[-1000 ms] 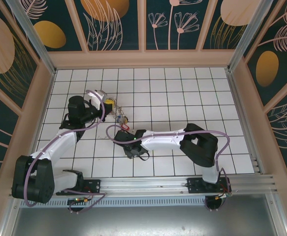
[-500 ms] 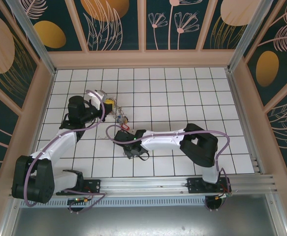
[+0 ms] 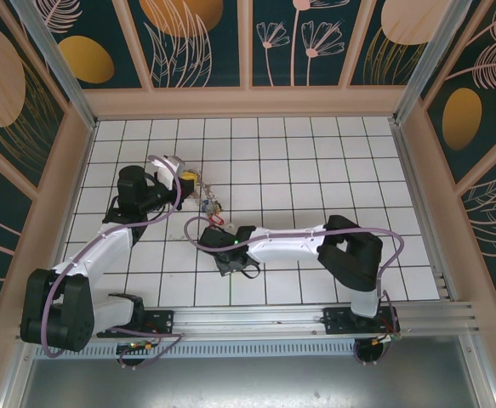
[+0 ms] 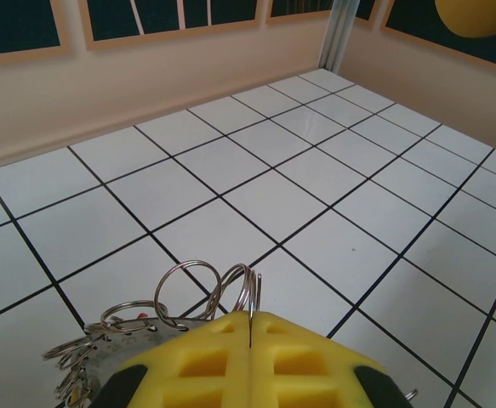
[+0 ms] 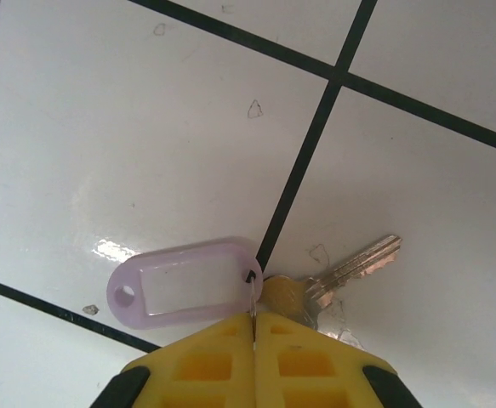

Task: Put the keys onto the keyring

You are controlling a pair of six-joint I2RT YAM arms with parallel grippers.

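You had 3 cameras. The top external camera sat high above and behind both arms, looking steeply down on the whole white tiled floor point(image 3: 316, 161), with the arm bases at its bottom edge. The left wrist camera rode low behind the left gripper point(image 4: 250, 321), looking at a shallow angle across the tiles toward a beige wall point(image 4: 145, 85), with the keyring point(image 4: 255, 293) edge-on and very close. The right wrist camera faced almost straight down, very near the floor, with a tagged key point(image 5: 333, 272) just beyond the right gripper point(image 5: 254, 321). Each wrist view overlapped the overhead view at the patch of tiles around its own fingertips, in the floor's left half.
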